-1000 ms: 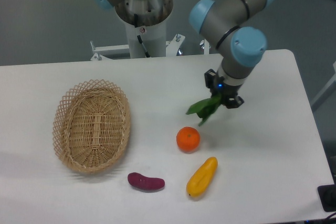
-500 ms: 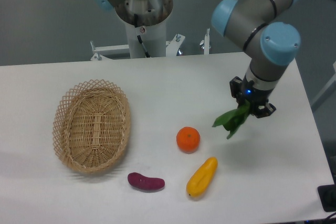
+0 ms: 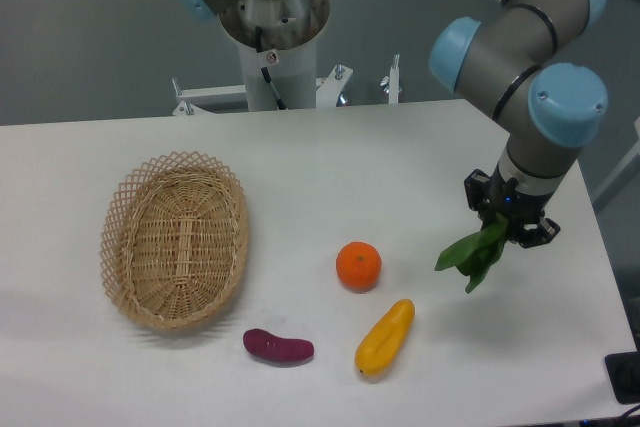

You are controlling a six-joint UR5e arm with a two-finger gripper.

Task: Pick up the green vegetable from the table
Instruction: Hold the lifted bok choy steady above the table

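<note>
While it hangs near the desk's right edge, these lines hold:

Tool: tool (image 3: 507, 223), small, black and boxy, with a blue light showing on it; its fingers are pinched on the stem end of the green vegetable.

Arm: smooth grey tubes with rounded pale-blue joint caps, coming in from the upper right.

Green vegetable: green vegetable (image 3: 474, 254), dark green and leafy, matte, the leaves pointed and drooping down and to the left from the tool; its stem end is hidden between the fingers.

Where it is: over the right part of the desk, near the right edge, right of the orange and up and right of the yellow piece, touching neither.

Desk: desk (image 3: 330, 162), flat, white and smooth, with rounded corners.

Orange: orange (image 3: 358, 266), round, glossy, near the middle of the desk.

Yellow vegetable: yellow vegetable (image 3: 385, 337), long, smooth and tapered, lying slantwise toward the front edge.

Purple piece: purple piece (image 3: 278, 346), short, curved, dark, left of the yellow one near the front edge.

Basket: basket (image 3: 175, 239), oval, woven pale wicker with an open-lattice rim, on the left half.
</note>
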